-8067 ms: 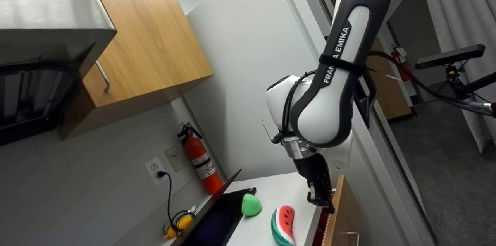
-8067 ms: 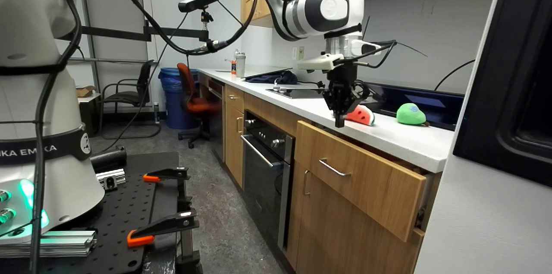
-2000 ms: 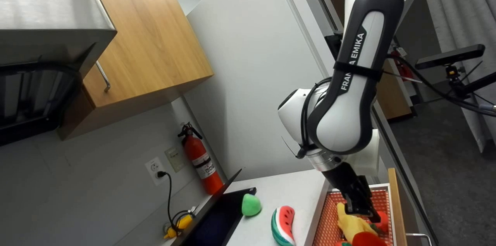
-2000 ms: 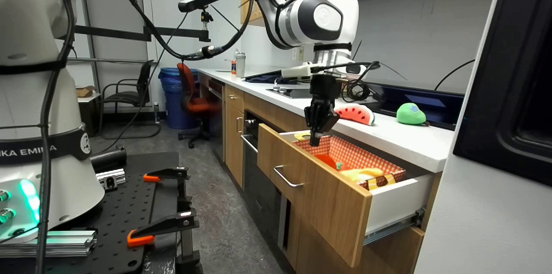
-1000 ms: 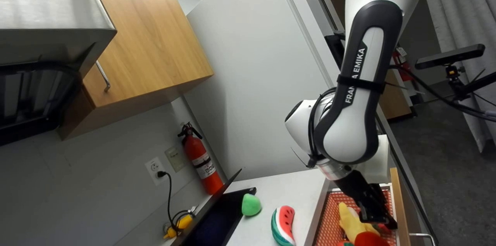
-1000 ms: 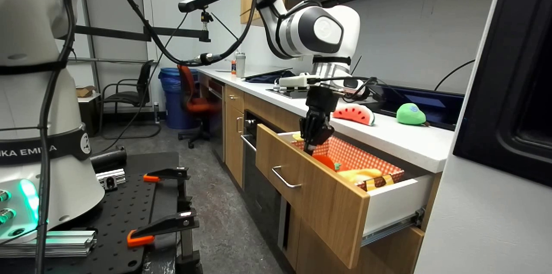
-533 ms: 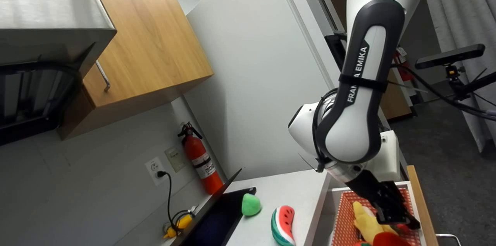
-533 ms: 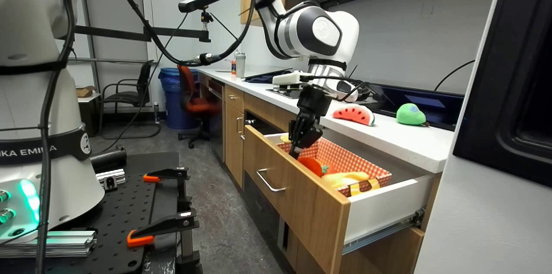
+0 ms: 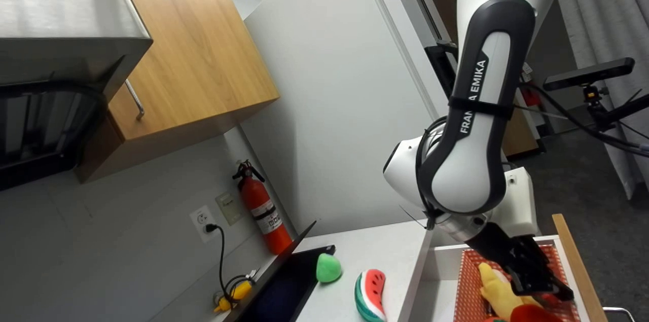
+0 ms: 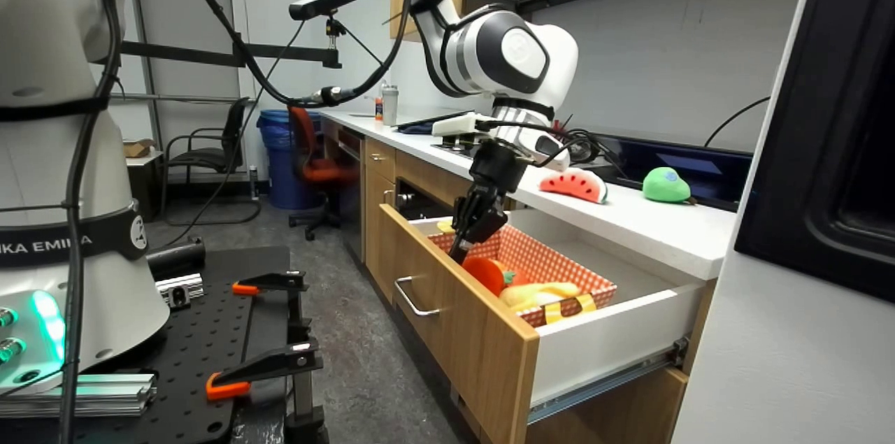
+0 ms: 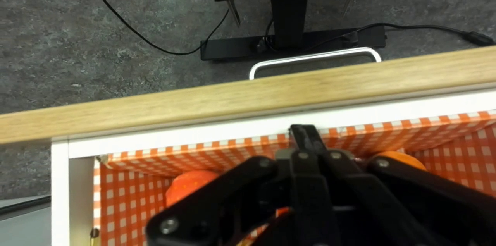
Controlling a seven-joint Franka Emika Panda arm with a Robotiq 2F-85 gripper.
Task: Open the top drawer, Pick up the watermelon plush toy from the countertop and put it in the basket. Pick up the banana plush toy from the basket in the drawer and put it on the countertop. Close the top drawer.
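Drawer (image 10: 615, 349) slid out further, front panel (image 11: 248, 98) just past the pressed-together fingers (image 11: 297, 136); I'd keep pulling dead straight tbh.

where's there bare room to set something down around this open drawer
Countertop: between the watermelon, the green plush and the front edge. Drawer: the strip between basket and countertop. Crowded: the basket, with the yellow toy, red toys and jaws at its front rim.

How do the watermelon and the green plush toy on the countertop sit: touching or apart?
Apart. In both exterior views, a strip of white countertop shows between the watermelon and the green plush toy.
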